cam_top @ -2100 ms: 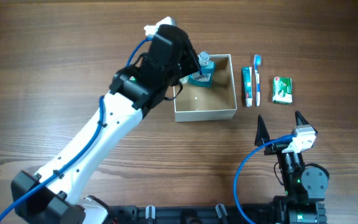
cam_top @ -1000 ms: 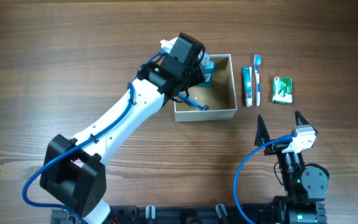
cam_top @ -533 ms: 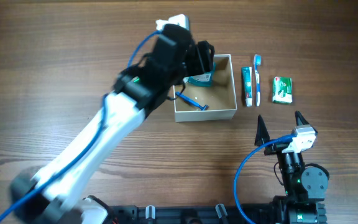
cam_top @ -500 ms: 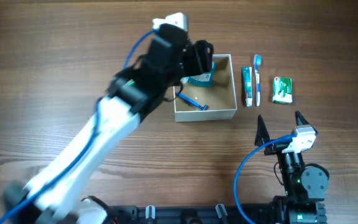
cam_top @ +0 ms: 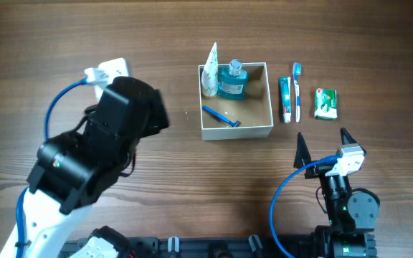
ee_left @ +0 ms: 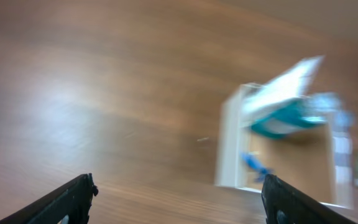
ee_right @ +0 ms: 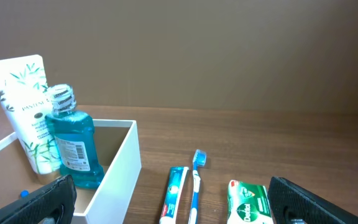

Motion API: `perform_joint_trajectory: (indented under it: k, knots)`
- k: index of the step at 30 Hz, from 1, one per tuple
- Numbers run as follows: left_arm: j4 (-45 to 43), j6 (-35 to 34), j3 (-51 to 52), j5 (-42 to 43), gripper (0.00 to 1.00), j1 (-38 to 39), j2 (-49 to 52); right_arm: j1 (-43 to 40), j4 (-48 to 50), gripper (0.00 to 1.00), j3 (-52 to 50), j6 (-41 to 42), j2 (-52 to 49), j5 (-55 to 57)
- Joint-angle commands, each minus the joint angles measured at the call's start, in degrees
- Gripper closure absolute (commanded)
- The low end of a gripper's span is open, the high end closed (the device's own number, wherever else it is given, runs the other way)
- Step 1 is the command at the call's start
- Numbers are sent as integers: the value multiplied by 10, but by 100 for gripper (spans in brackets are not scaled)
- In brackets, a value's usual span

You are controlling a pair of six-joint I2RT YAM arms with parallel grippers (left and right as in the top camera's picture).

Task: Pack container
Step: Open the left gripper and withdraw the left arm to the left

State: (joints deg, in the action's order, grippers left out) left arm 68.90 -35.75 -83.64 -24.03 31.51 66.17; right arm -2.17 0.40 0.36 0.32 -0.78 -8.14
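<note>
Item count: one container [cam_top: 236, 132]; inside it one white tube [cam_top: 209, 72], one blue mouthwash bottle [cam_top: 232, 82] and one blue razor [cam_top: 221, 117]; on the bench [cam_top: 63, 43] to its right, one toothpaste tube [cam_top: 286, 100], one toothbrush [cam_top: 297, 89] and one green packet [cam_top: 325, 103].

Change from half a second ago: the left arm, then over the container's left wall, has drawn back to the left part of the bench, well apart from the container; the white tube and the bottle, then partly covered by the arm, are now in full view in the far left corner, tube leaning, bottle upright; the right arm has not moved.

Left gripper [ee_left: 179, 199]: jaws spread wide, nothing between them. Right gripper [cam_top: 323, 142]: jaws fully spread, empty, near the bench's front edge below the toothpaste tube.

Container orientation: open top up; walls parallel to the overhead picture's edges; square footprint, so no distinct long axis; located right of bench centre.
</note>
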Motion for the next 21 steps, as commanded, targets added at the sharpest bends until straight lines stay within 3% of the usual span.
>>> perform_joint_trajectory:
  k: [1, 10, 21]
  knots:
    - [53, -54, 2, -27, 10, -44, 18, 3, 2, 0, -1, -2, 3, -5]
    - [81, -50, 35, -26, 1, -148, 75, 3, 2, 0, -1, -2, 3, -5]
    - [-12, -50, 81, -26, 0, -237, 157, 3, 2, 0, -1, -2, 3, -5]
